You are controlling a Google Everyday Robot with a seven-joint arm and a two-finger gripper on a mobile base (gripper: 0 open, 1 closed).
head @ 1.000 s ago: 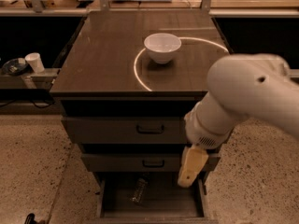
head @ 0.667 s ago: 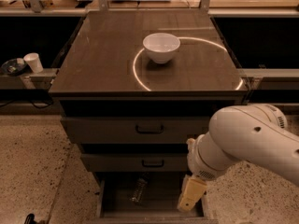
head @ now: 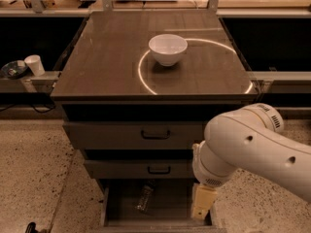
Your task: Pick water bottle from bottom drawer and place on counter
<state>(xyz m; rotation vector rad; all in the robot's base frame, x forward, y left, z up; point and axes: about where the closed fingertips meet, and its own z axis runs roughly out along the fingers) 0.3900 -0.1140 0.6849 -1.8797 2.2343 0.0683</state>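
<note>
the gripper hangs low over the right side of the open bottom drawer, at the end of a bulky white arm that reaches in from the right. whether it is open or closed cannot be told from here, and nothing shows in its grasp. the step in hand looks to be the reach for the bottle, with the pick not yet made and the placing on the counter all to come. the next move appears to call for a shift leftward across the drawer, then a drop onto the bottle, lined up across its narrow body. the bottle lies on its side on the dark drawer floor, left of centre and apart from the gripper, running roughly front to back with a slight tilt. it looks clear and crinkled, dim in the shadow. a white bowl sits on the counter, inside a curved light reflection.
</note>
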